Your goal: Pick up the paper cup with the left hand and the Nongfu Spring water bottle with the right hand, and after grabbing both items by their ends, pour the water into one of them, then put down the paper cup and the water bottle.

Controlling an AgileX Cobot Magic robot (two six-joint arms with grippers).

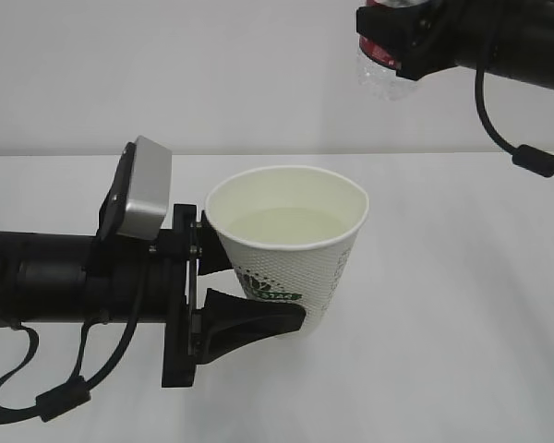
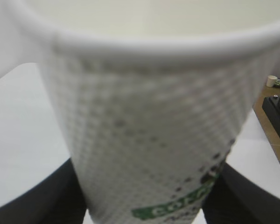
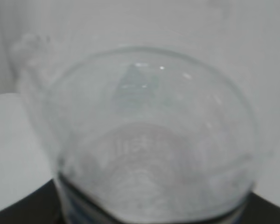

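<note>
The white paper cup [image 1: 291, 258] is held off the table, upright with a slight lean, its green logo facing the camera. Pale water [image 1: 282, 226] lies inside it. My left gripper [image 1: 258, 286] holds the cup's lower wall, one black finger [image 1: 258, 323] in front. In the left wrist view the cup [image 2: 149, 140] fills the frame between dark fingers [image 2: 37, 200]. The Nongfu Spring water bottle [image 1: 380, 74] hangs at the top right, its clear bottom end and red label showing below my right gripper [image 1: 411, 46], which is shut on it. The bottle's clear body [image 3: 149, 140] fills the right wrist view, blurred.
A white table [image 1: 462, 305] runs under both arms, with a plain white wall behind. A black cable [image 1: 535, 161] loops down from the right arm. Past the table's right edge, in the left wrist view, a small white cup [image 2: 271, 80] and a black stand sit on brown flooring.
</note>
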